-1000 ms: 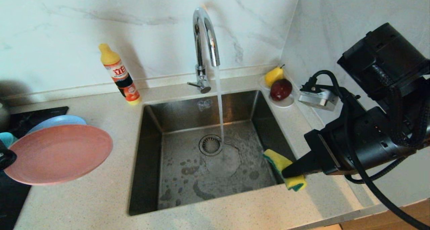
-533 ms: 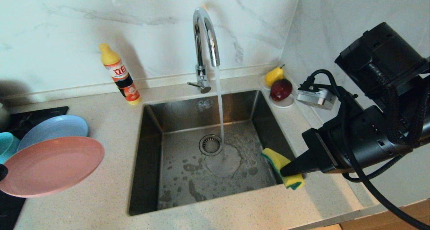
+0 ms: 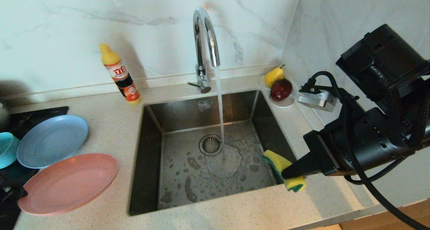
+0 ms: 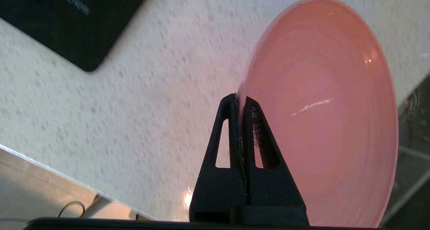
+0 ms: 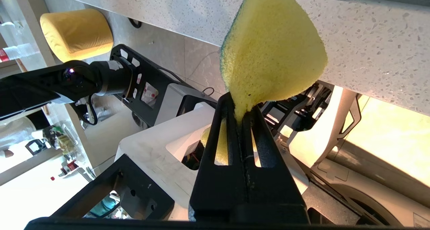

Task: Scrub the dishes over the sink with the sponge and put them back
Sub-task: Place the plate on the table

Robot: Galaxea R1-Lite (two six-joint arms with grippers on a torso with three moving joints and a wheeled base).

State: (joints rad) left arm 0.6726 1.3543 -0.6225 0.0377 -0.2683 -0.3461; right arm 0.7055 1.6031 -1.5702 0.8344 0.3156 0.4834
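Pink plate: the round matte pink plate [image 3: 69, 183] lies low over the speckled stone countertop [image 3: 114, 122] left of the sink, its rim pinched in the left gripper [image 4: 240, 104], whose jaws are clamped tight on it.
Other dishes: a round grey-blue plate [image 3: 52, 141] and a small teal bowl [image 3: 6, 149] sit just behind it.
Sponge: the yellow foam sponge with green scouring layer [image 3: 285, 169] is squeezed between the closed jaws of the right gripper [image 3: 285, 172] at the sink's right front corner.
Sink: the rectangular stainless steel sink [image 3: 188, 176] takes running water from the chrome tap [image 3: 205, 38].
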